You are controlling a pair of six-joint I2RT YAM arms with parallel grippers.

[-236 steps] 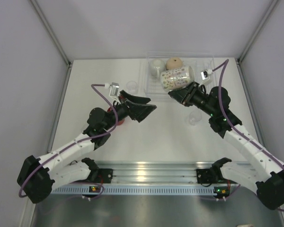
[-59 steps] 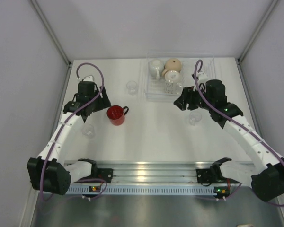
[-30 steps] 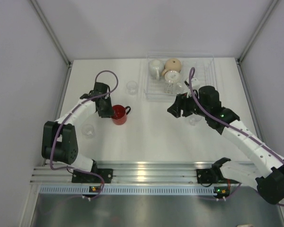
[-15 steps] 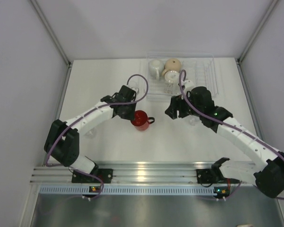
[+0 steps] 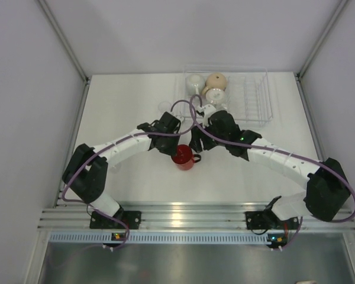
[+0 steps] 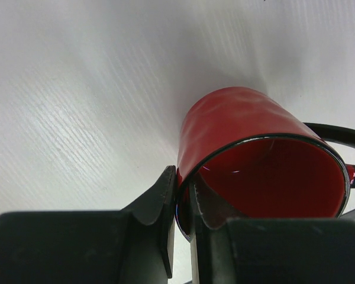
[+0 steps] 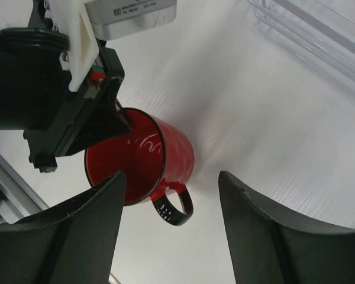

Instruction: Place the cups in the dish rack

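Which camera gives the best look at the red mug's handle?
The right wrist view: on the mug, the whole handle loop shows, unblocked and close. The left wrist view catches only an arc of it at the right edge; the top view shows it tiny.

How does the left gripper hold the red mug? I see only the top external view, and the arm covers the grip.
Observer: The left wrist view shows the left gripper pinching the rim of the red mug, one finger inside, one outside.
Operator: Where is the handle?
Observer: In the right wrist view, the black handle sits on the side opposite that pinch, toward the right gripper.
Operator: Is the right gripper closed on it?
Observer: No. Its fingers stand wide open, with the handle between them in that picture.
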